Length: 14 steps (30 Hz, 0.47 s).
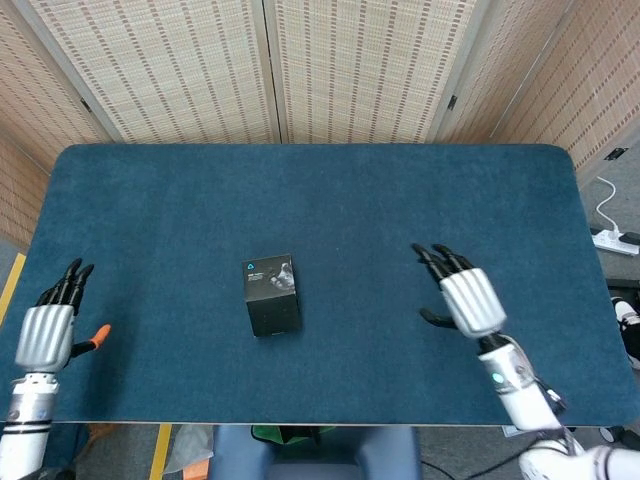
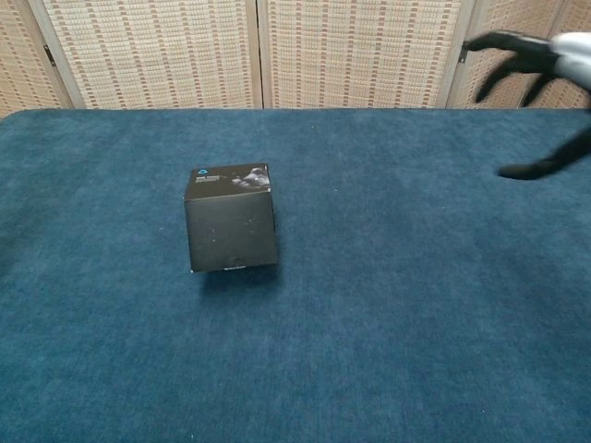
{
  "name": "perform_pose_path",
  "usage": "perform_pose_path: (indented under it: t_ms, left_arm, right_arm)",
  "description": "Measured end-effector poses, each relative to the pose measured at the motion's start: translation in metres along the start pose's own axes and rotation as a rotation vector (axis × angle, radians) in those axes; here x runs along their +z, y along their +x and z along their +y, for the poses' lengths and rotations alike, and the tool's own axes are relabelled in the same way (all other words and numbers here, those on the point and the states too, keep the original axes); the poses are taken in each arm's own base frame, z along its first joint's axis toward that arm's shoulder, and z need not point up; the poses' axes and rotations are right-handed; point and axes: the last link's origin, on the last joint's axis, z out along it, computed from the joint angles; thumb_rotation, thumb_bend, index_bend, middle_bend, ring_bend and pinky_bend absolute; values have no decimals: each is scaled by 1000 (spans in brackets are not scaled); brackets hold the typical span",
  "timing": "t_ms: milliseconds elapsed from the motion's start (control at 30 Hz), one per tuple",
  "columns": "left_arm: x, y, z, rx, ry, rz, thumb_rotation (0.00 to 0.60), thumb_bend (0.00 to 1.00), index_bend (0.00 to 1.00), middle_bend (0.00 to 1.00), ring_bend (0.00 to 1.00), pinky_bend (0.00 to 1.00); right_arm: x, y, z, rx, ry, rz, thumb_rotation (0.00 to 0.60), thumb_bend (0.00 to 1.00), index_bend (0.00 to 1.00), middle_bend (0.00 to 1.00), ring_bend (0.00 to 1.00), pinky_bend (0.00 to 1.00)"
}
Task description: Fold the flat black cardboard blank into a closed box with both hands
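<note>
A closed black cardboard box (image 1: 272, 296) (image 2: 231, 224) stands alone on the blue table, a small blue logo on its top face. Far to its left, near the table's left edge, my left hand (image 1: 47, 327) hovers with fingers straight and apart, holding nothing; the chest view does not show it. My right hand (image 1: 462, 294) (image 2: 538, 72) hovers well to the right of the box, fingers spread, empty. Neither hand touches the box.
The blue felt table (image 1: 330, 200) spreads wide around the box. Woven folding screens (image 1: 270, 60) stand behind its far edge. A white power strip (image 1: 618, 240) lies on the floor off the right side.
</note>
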Motion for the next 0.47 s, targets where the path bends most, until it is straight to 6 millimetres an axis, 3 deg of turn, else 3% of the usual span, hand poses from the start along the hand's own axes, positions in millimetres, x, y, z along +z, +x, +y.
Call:
perform_pose_path:
  t_ms: [100,200,400,467]
  left_arm:
    - [-22,1,-8,15,14,4,600,218,77,80,180,258]
    - [-38,2,-12,13,22,4,600,218,77,83,171,245]
    - [-63,5,-15,2,29,-1,600,218,77,83,146,212]
    - [-68,5,-14,-2,24,-7,600,218,74,83,131,199]
  right_arm:
    - [-52,13,29,37,-142,-24,600,137,68,217,68,262]
    - [-87,19,47,84,-230,-5,600,137,68,207,59,250]
    - [-150,31,70,100,-343,70,600,136,68,200,51,227]
    - [-162,33,74,83,-355,90,600,136,68,200,51,222]
